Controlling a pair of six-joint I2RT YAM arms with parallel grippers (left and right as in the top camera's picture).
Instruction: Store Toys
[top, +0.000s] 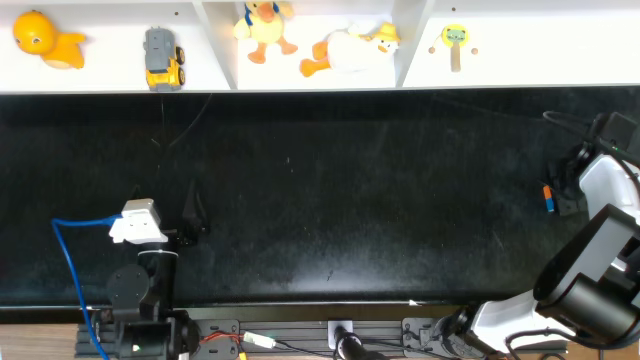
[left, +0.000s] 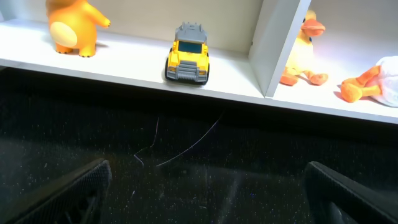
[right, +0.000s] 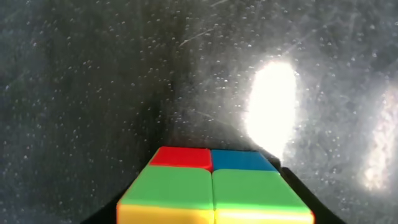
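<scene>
A colour cube with green, red, blue and yellow faces sits between the fingers of my right gripper, close above the black table. From above, that gripper is at the table's right edge, with a bit of the cube showing. My left gripper is held well above the table on the left, open and holding nothing. Along the white shelf at the back stand an orange duck, a yellow truck, a yellow duck plush, a white duck plush and a small green toy.
White dividers split the shelf into compartments. The left wrist view faces the truck and the orange duck in one compartment. A blue cable loops beside the left arm's base. The black table is bare across its middle.
</scene>
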